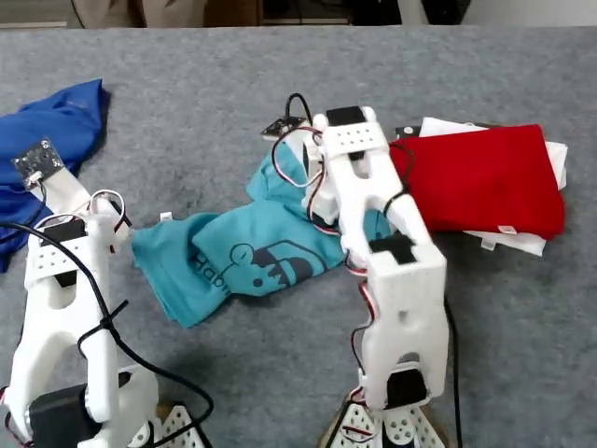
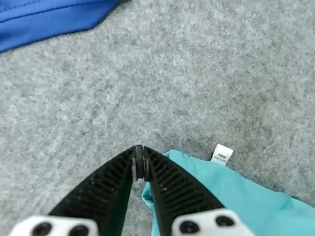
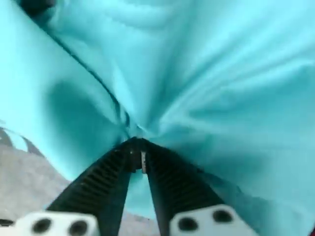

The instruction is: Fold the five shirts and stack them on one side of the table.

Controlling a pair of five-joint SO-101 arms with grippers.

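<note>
- Teal shirt (image 1: 242,261): unfolded and bunched, lying mid-table w/ print side up. One end points toward the left edge, the other runs under the R arm (image 1: 401,271).
- L claw (image 2: 138,160): clenched, tips meeting, at the teal shirt's left end, near its small white tag (image 2: 222,153). Cloth lies under one finger; can't tell whether any is pinched betw. the tips.
- R claw (image 3: 138,156): grasping the teal shirt. The creases in the cloth run together at the closed tips.
- L arm (image 1: 61,308): rises from the near-left corner and extends toward the far edge, alongside the left edge.
- R arm: rises from the near edge approx. mid-table and stretches over the teal shirt's right part.
- Blue shirt (image 1: 51,131): crumpled, at the left edge toward the far-left corner, apart from the teal shirt.
- Red shirt (image 1: 485,177): folded flat, near the right edge, beside the R arm.
- White cloth (image 1: 522,241): folded under the red shirt, edges sticking out on the far, right and near sides. No. of layers can't be told.
- Table (image 1: 187,93): grey, felt-like top.
</note>
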